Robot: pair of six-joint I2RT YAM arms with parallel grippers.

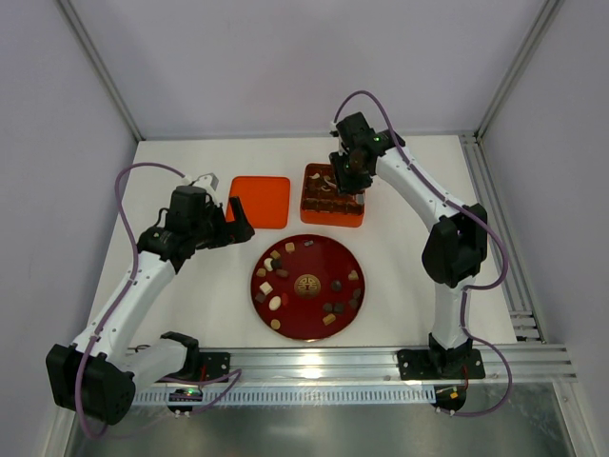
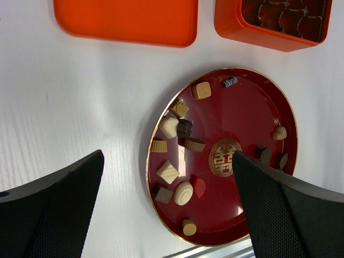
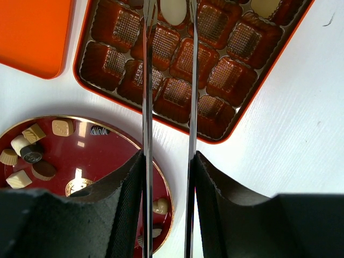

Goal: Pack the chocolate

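Note:
Several small chocolates, dark brown, tan and cream [image 1: 275, 302], lie scattered on the dark red plate [image 1: 314, 252]; they also show in the left wrist view [image 2: 183, 192]. My right gripper [image 1: 344, 171] is over the orange gridded tray [image 1: 333, 221], shut on a pair of metal tweezers [image 3: 148, 80]. The tweezer tips straddle a cream oval chocolate [image 3: 173, 11] in a far tray cell [image 3: 236, 72]; whether they pinch it I cannot tell. Another cream piece [image 3: 264, 5] lies in a cell nearby. My left gripper [image 1: 235, 221] is open and empty, above the plate's left edge [image 2: 167, 161].
An orange lid [image 1: 261, 201] lies flat left of the tray, also in the left wrist view [image 2: 129, 19]. The plate carries a gold round emblem [image 1: 306, 284]. Most tray cells show bare brown liner. A metal rail [image 1: 381, 360] runs along the near table edge.

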